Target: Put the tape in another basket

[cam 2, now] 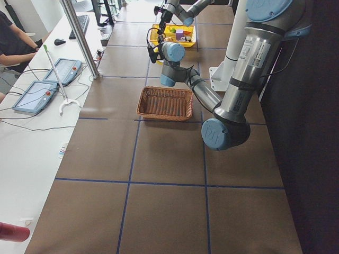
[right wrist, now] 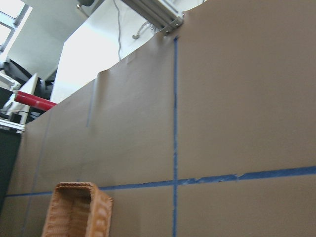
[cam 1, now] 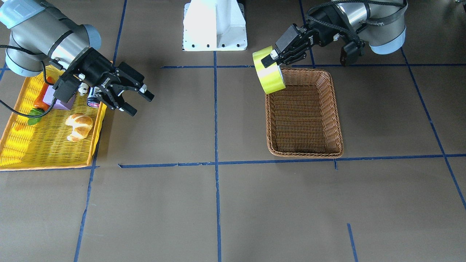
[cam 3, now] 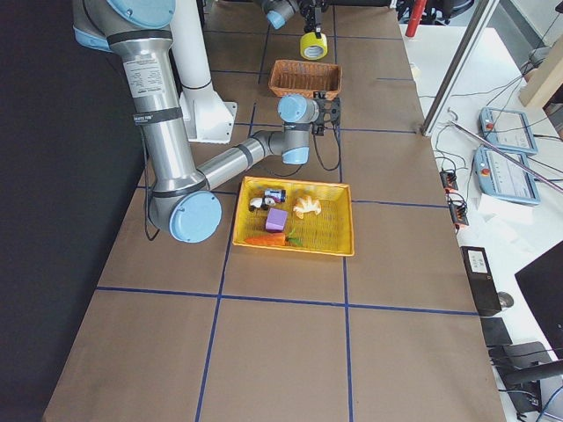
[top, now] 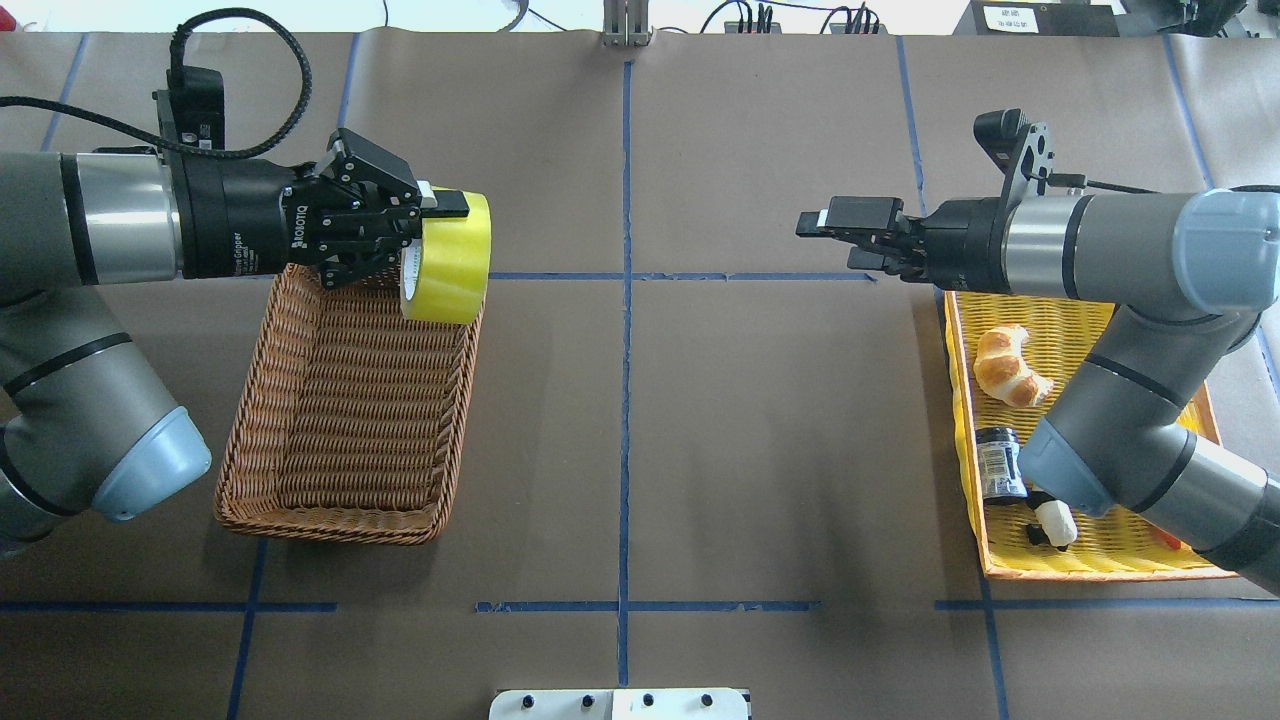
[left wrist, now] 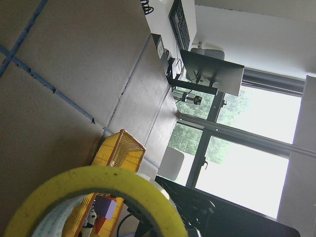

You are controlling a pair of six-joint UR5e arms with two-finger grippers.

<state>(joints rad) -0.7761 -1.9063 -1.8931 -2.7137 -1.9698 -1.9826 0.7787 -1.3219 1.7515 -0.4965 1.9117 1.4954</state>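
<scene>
Left gripper (top: 425,225), clamped on the tape (top: 455,260), is held raised at the centre-side rim of the basket (top: 320,528); carrying is judged nearly done, with lowering inside and release required next.

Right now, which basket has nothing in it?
The brown wicker basket: its woven floor is bare. The yellow basket holds a croissant and other things. The tape hangs in the left gripper, above the wicker rim, not inside.

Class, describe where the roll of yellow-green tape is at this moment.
In the overhead view the tape is on the left, clamped in the left gripper above the far right corner of the wicker basket.
</scene>
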